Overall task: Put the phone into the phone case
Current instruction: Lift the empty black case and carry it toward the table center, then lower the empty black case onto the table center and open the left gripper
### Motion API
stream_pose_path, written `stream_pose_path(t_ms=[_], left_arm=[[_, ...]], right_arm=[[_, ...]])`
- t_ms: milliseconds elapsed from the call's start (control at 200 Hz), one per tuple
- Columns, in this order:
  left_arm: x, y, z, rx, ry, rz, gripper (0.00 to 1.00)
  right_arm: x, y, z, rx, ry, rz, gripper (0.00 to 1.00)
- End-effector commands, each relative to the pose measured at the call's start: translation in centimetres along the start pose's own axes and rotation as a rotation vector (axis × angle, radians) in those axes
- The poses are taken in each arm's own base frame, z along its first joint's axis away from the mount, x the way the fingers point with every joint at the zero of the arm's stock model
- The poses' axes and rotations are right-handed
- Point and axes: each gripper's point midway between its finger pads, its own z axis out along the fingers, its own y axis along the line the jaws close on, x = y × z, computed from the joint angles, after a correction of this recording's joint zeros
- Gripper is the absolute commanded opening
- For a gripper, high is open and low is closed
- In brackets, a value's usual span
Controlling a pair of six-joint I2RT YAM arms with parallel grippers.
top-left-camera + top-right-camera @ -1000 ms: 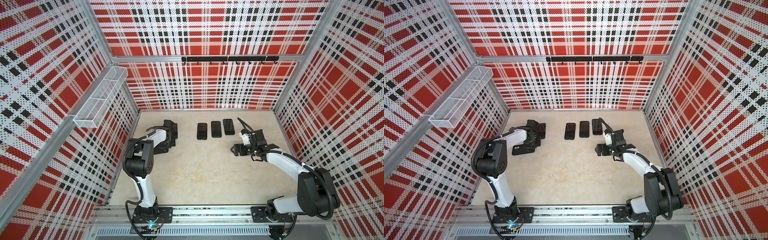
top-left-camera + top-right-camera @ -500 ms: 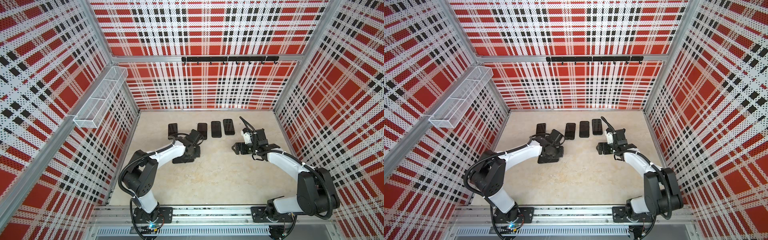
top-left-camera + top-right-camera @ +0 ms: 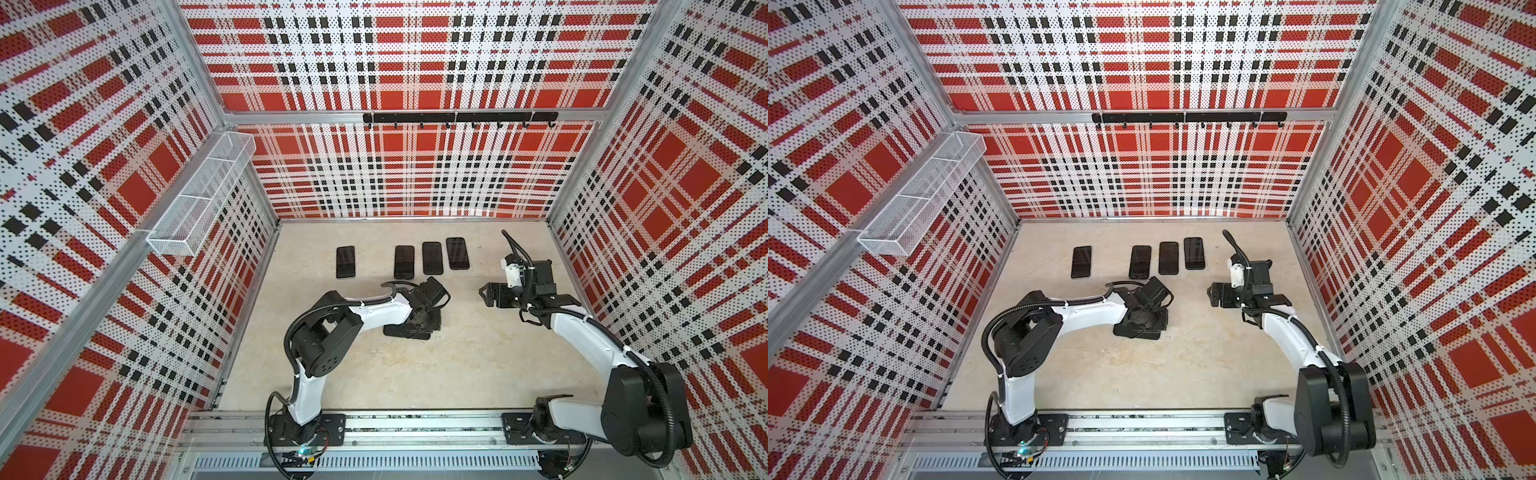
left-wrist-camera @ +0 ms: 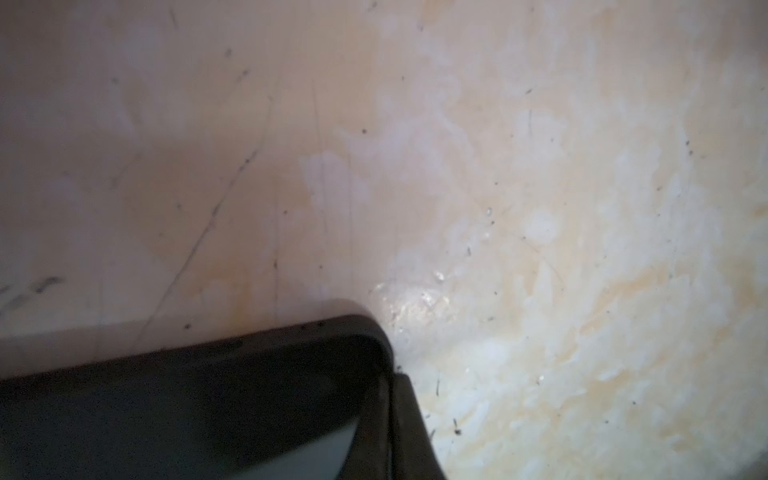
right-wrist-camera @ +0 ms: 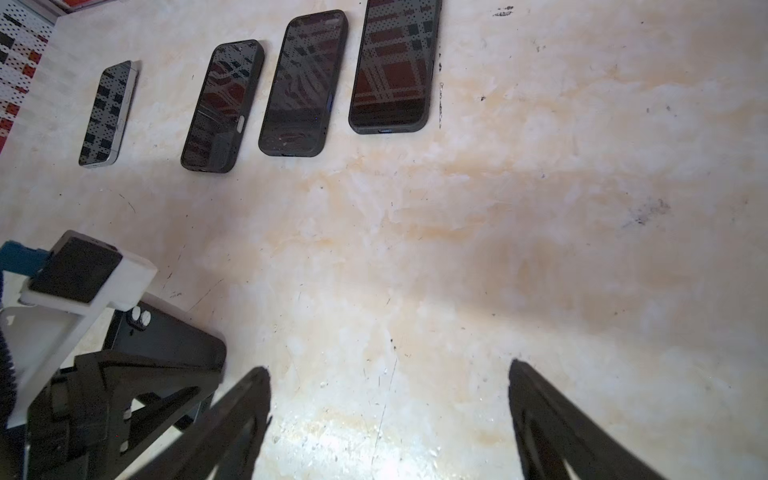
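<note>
Since a second ago the left arm has swung from the far left corner of the table (image 3: 457, 374) out to its middle, and the black phone case (image 3: 409, 332) has come along with it. The right arm has barely shifted.

On my left, the left gripper (image 3: 420, 322) points straight down onto the case, which lies flat near the centre of the table. My wrist camera there gives me only one corner of the case (image 4: 187, 395) against the beige surface, so I cannot tell whether those jaws are spread or pinching. Behind them the wrist bends down, the white forearm runs roughly level back toward the left edge, and the elbow folds above its base on the front rail (image 3: 415, 424).

On my right, the right gripper (image 5: 386, 415) has its jaws spread wide, with only bare table between them. It is held above the right half of the table, pointing across toward the left gripper and well apart from the case. Its forearm slopes back and down to the shoulder at the front right corner.

I see the phone (image 3: 345, 262), bare with a light rim, lying flat and screen-up near the far edge, well apart from the case and not in it. To its right, three cased phones (image 3: 432, 257) lie side by side along that same edge.
</note>
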Motion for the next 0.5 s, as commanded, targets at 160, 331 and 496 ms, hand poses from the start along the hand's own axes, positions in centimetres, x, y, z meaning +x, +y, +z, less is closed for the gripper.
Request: stream_pose_path(t_ms=[160,331,496], left_arm=[[-2.3,-0.7,-2.1,-0.003,-0.062,0.054,0.91],[-5.6,2.1,-4.4,-0.054,-0.135,0.09,0.98],[-10.2,6.7,-7.1,-0.143,-0.214,0.1,0.98]], right_arm=[[-1.3,-0.1,-1.6,0.009,-0.106,0.072,1.0],[-1.7,0.5,-2.2,-0.015,-0.127,0.081,1.0],[-2.9,1.0,-4.4,-0.025,-0.237,0.092,1.0]])
